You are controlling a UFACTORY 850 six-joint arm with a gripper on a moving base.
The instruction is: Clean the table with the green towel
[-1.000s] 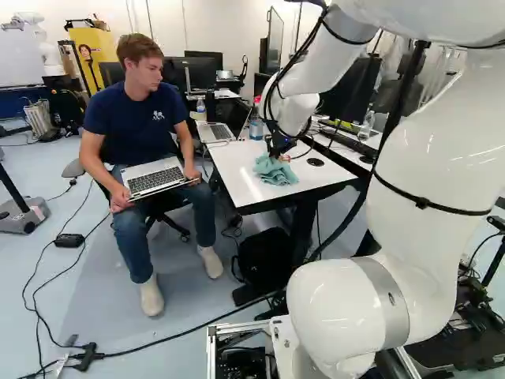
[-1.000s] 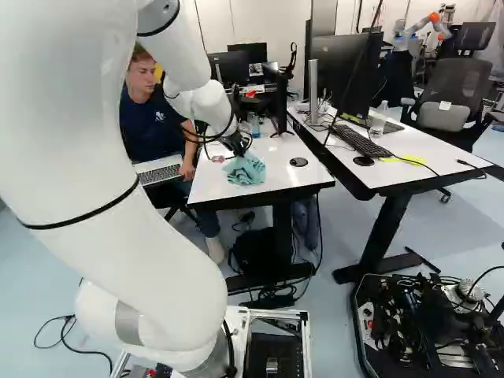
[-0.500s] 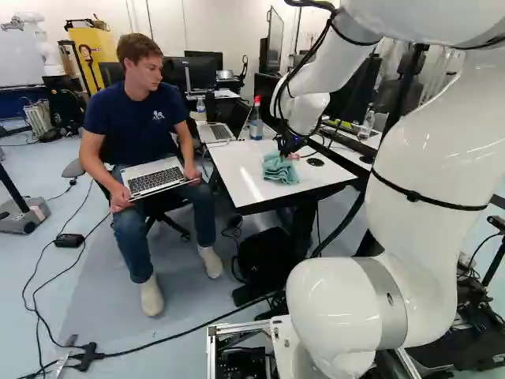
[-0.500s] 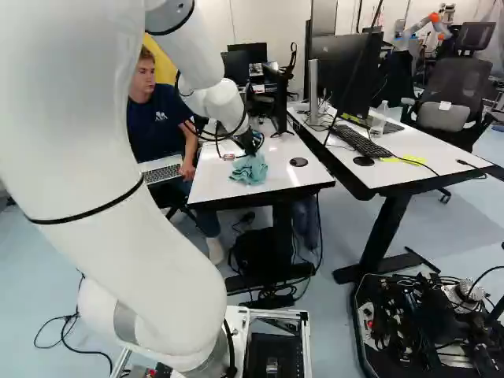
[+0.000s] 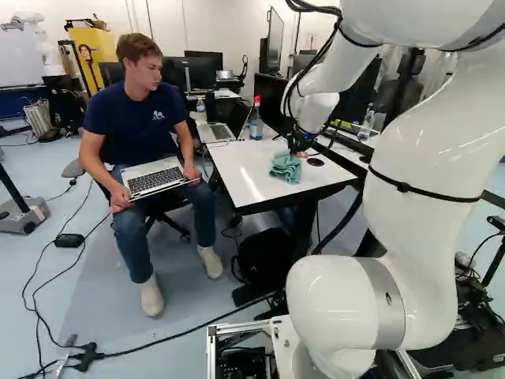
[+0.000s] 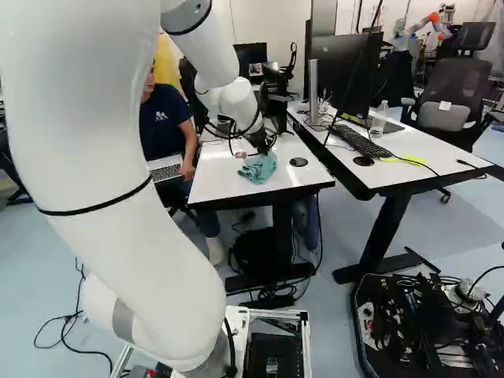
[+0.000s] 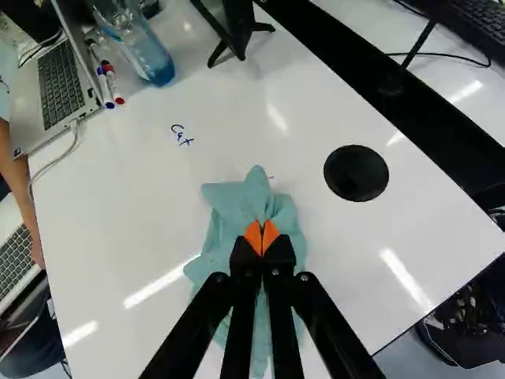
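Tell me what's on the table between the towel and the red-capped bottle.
Some blue handwriting lies between the towel and the bottle, in the wrist view.

Plain blue-green on the towel (image 7: 245,197), bright orange on the pads (image 7: 251,237) of the black gripper (image 5: 295,149). White across the black-edged tabletop (image 7: 118,197), with blue on the handwriting (image 7: 183,136) and solid black on the round cable port (image 7: 356,173). White on the arm (image 5: 426,154), ringed with grey and thin black bands.
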